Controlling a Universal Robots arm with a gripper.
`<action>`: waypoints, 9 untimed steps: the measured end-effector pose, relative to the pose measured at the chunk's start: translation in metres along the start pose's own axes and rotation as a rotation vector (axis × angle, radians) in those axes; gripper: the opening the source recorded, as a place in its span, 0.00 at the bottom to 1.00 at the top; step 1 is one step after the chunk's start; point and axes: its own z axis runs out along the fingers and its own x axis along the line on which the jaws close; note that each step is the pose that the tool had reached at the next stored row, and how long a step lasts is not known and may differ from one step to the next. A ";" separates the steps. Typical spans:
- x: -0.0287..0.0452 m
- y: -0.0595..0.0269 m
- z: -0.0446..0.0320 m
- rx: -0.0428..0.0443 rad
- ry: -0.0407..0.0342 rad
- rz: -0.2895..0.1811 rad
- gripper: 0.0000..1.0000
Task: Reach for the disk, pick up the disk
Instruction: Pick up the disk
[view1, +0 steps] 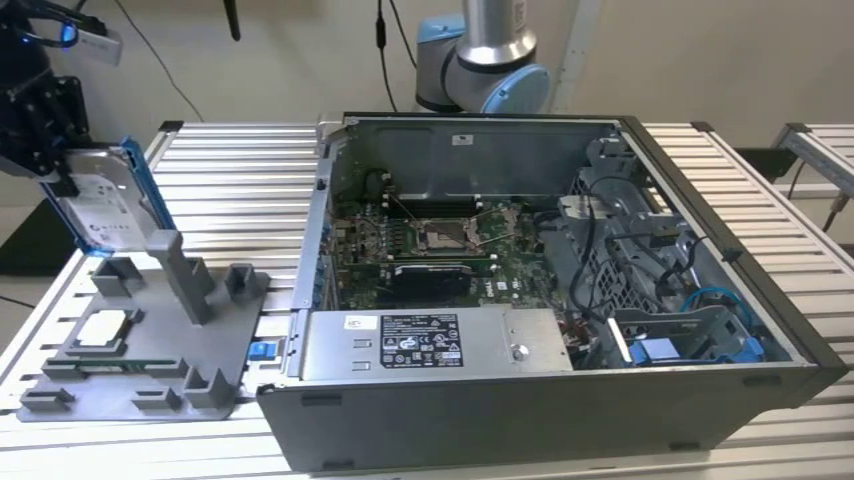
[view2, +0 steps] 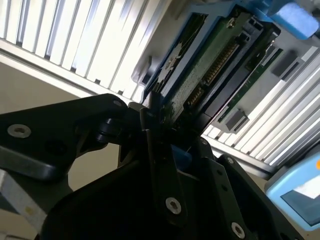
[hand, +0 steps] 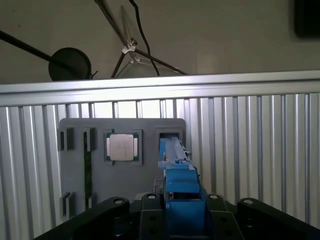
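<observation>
Exterior view: the pincer (view1: 60, 170) is clamped on the disk (view1: 104, 205), which hangs upright just below it, above the gray holder (view1: 147, 350). Second wrist view: the disk (view2: 210, 65) sits between its fingers (view2: 149, 127). First wrist view: the disk's blue edge (hand: 181, 182) juts straight ahead of the pincer.

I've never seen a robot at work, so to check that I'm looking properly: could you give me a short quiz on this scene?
1. True or false: the gripper is empty.
2. Where does the chip lie? A: in the gray holder. B: in a drawer. C: on a plate.
3. What colour frames the edges of the disk?
Key: 1 false, it is shut on the disk; 2 A; 3 blue.
</observation>
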 end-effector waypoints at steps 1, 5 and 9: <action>0.0000 0.0000 -0.0028 0.0000 0.0000 0.000 0.00; -0.0001 0.0002 -0.0157 -0.0001 0.0000 0.000 0.00; -0.0002 0.0003 -0.0297 -0.0001 0.0001 0.000 0.00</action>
